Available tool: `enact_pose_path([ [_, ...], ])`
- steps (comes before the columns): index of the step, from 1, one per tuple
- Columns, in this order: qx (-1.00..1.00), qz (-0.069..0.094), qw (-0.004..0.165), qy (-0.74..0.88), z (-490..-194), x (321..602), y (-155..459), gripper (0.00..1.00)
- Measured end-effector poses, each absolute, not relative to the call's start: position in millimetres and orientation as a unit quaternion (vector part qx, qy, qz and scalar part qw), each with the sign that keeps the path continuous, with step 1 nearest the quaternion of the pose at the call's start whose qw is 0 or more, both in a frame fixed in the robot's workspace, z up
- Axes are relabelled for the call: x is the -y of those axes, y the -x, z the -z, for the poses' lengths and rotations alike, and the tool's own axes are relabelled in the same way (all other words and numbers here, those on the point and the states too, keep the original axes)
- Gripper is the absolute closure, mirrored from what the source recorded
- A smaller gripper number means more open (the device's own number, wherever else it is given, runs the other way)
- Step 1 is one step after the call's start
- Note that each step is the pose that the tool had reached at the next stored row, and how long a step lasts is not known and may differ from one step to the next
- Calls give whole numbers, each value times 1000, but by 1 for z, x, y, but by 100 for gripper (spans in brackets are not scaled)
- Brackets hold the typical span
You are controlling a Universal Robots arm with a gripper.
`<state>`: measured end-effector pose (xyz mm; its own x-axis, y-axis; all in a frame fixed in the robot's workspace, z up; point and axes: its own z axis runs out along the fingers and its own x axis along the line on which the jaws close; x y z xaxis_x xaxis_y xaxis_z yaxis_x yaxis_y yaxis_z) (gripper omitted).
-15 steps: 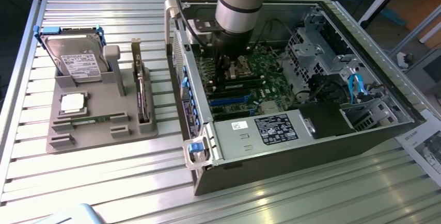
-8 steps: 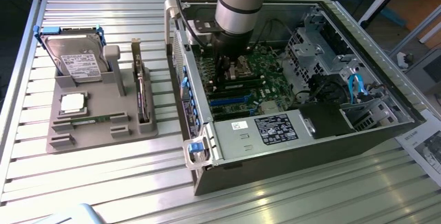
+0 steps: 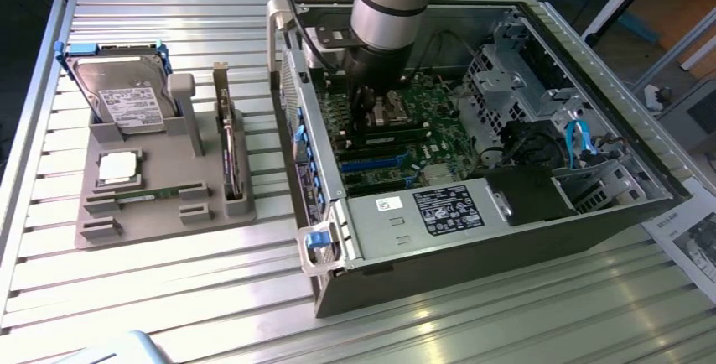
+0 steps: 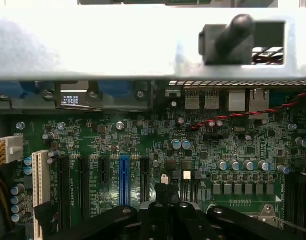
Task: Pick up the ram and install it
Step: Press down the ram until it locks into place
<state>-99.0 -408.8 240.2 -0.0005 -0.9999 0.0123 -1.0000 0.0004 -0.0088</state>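
Atop your slatted metal bench (image 3: 168,297), the gripper (image 4: 168,192) hangs clenched and empty over the motherboard (image 4: 143,145) inside the open computer case (image 3: 582,221).

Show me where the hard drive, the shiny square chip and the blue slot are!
hard drive (image 3: 126,96): exterior view, on its white label.
square chip (image 3: 119,168): exterior view, on its silver top, in the grey holder.
blue slot (image 4: 124,180): wrist view, middle of the slot on the green board.

You have tight room inside the open computer case (image 3: 470,238): its metal walls, the drive cage (image 3: 504,79) and cables (image 3: 576,142) crowd the green board (image 4: 158,145)
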Motion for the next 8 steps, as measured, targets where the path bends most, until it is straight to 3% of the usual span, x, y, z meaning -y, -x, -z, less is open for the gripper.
enact_pose_path([
  [8,707,-7,2,-707,-259,409,99,90],
])
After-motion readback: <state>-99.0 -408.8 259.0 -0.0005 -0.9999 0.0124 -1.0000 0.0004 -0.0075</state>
